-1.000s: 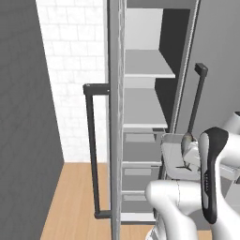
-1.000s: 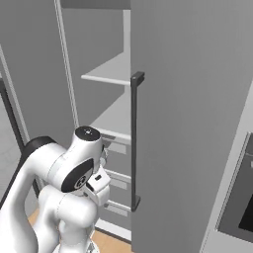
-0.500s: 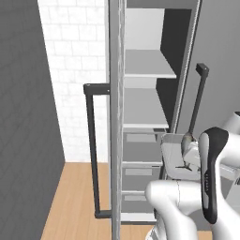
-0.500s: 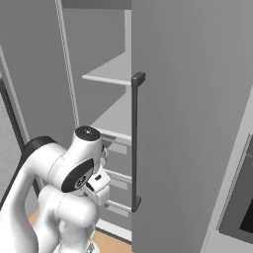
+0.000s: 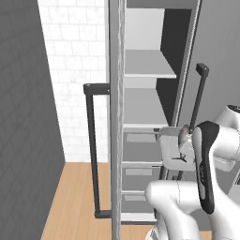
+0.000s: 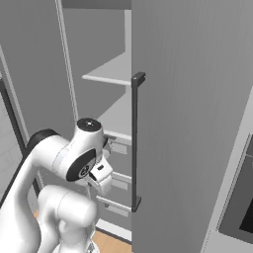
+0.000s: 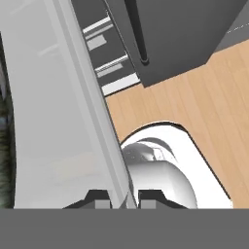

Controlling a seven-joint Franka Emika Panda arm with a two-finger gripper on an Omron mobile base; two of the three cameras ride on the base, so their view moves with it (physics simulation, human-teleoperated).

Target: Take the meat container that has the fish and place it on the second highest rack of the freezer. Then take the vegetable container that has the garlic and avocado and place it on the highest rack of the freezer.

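Note:
My gripper (image 7: 125, 197) is shut on the thin side wall of a pale grey container (image 7: 58, 121). A dark mottled strip of its contents (image 7: 4, 146) shows at the left edge; I cannot tell what it is. In the left base view the container (image 5: 168, 143) hangs at my hand (image 5: 183, 149), just in front of the open freezer (image 5: 185, 51), about level with the top drawer. The highest rack (image 5: 145, 65) and the second highest rack (image 5: 140, 110) both lie bare. In the right base view both racks, the highest (image 6: 111, 71) and the second highest (image 6: 118, 116), show past my arm.
The freezer's open door (image 5: 115, 117) stands edge-on at the left with its dark bar handle (image 5: 91, 150). A closed grey door (image 6: 188, 123) with a long dark handle (image 6: 134, 143) bounds the right side. Grey drawers (image 5: 138, 157) sit under the racks. Wooden floor (image 7: 194, 102) lies below.
The arm has lifted slightly, carrying the container a little higher in front of the drawers. The grip is unchanged.

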